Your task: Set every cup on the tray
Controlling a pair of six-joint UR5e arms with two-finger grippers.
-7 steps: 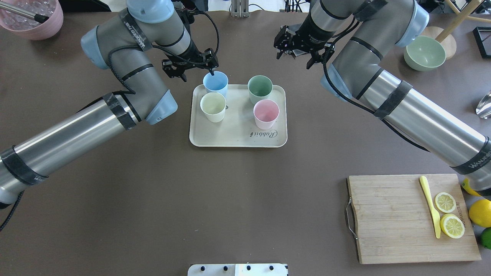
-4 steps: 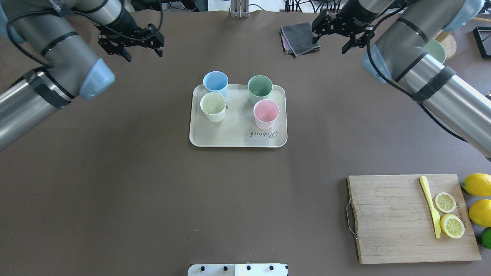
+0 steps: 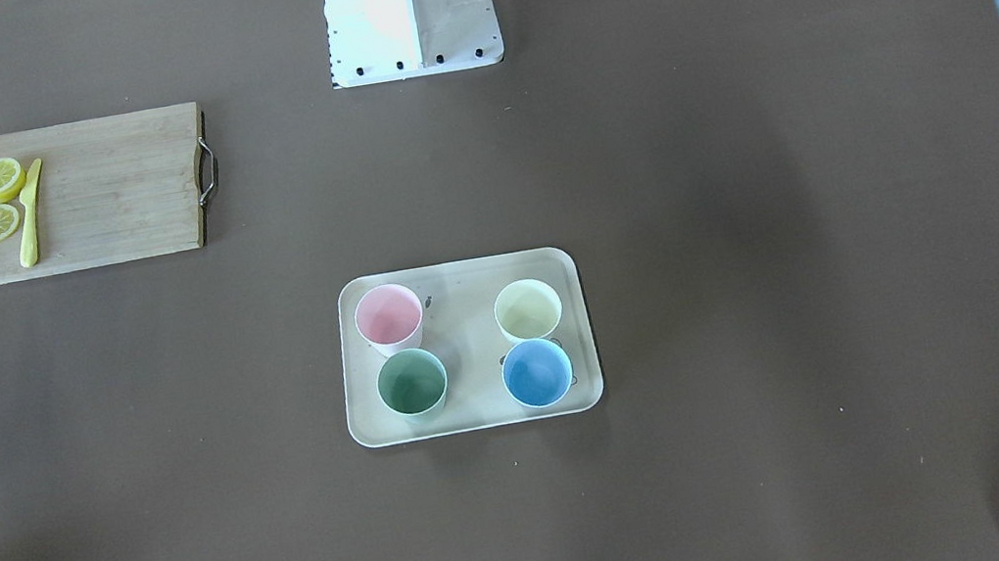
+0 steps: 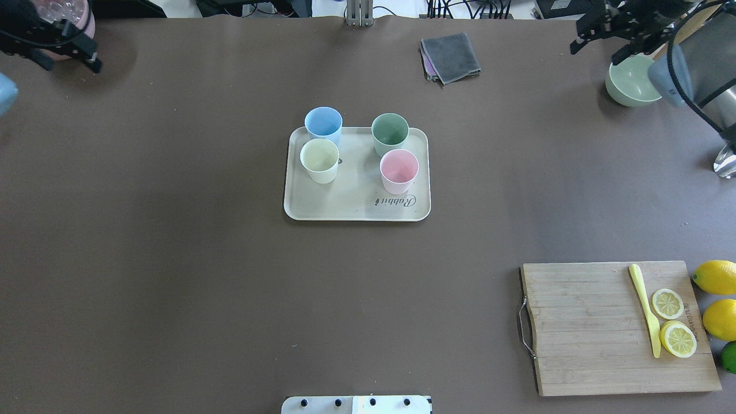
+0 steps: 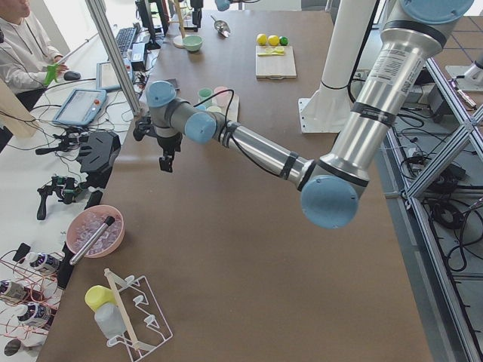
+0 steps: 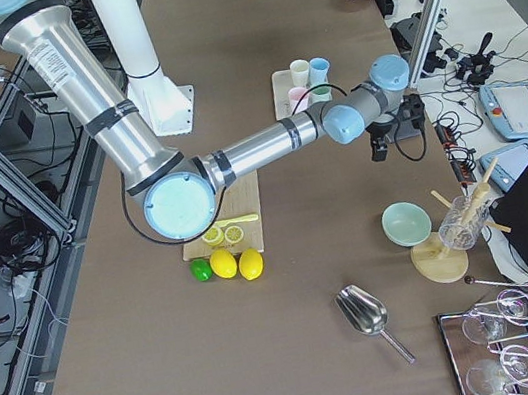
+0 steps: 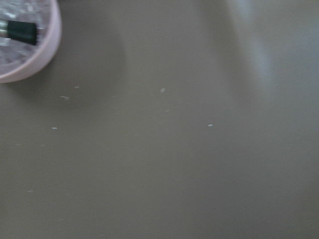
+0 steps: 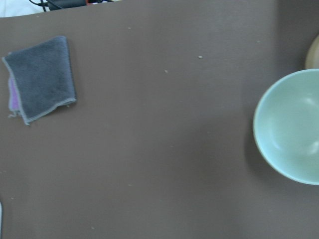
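The cream tray lies mid-table with all four cups upright on it: blue, cream-white, green and pink. The front-facing view shows the same: tray, pink, cream-white, green, blue. My left gripper is open and empty at the far left corner, well away from the tray. My right gripper is open and empty at the far right, above the green bowl's edge.
A pink bowl with a utensil sits beside the left gripper. A green bowl is at the far right and a folded grey cloth at the far middle. A wooden cutting board with lemon slices and a knife, and lemons, are at the near right.
My left gripper has drawn back from the blue cup to the far left corner. My right gripper has swung out to the far right. The cups and tray have not moved.
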